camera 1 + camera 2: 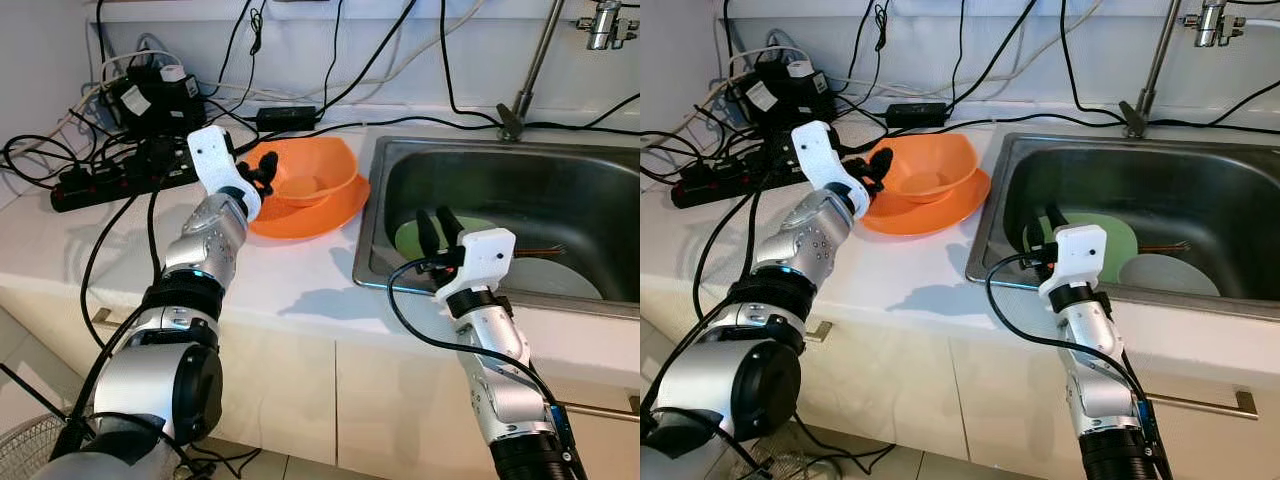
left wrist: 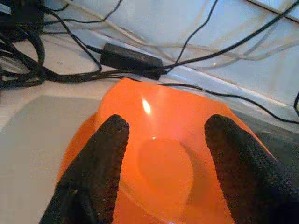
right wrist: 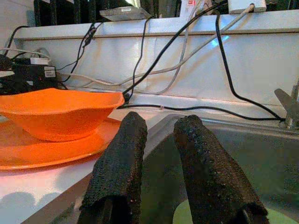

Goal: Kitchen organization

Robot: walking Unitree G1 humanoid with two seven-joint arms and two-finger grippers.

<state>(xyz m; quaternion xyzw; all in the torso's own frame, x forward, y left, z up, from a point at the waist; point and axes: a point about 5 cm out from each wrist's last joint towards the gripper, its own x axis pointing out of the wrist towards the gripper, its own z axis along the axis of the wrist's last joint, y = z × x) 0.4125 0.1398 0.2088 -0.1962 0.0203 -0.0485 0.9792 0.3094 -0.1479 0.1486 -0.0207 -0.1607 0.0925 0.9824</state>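
Here – orange bowl point(image 2: 163, 154) just beyond left pincer point(image 2: 161, 140).

The left gripper point(image 2: 163, 154) hangs just above an orange bowl point(image 2: 163, 140), its two black fingers point(image 2: 96, 179) spread wide apart with the bowl's hollow showing between them. A bright glint sits on the bowl's inner wall near the far rim. The bowl rests on an orange plate on a pale countertop point(image 2: 42, 126). Just behind the bowl lies a black power adapter point(image 2: 133, 59), with black cables point(image 2: 28, 65) running off it along the counter and up a white wall point(image 2: 154, 23). More tangled cables crowd the far corner.
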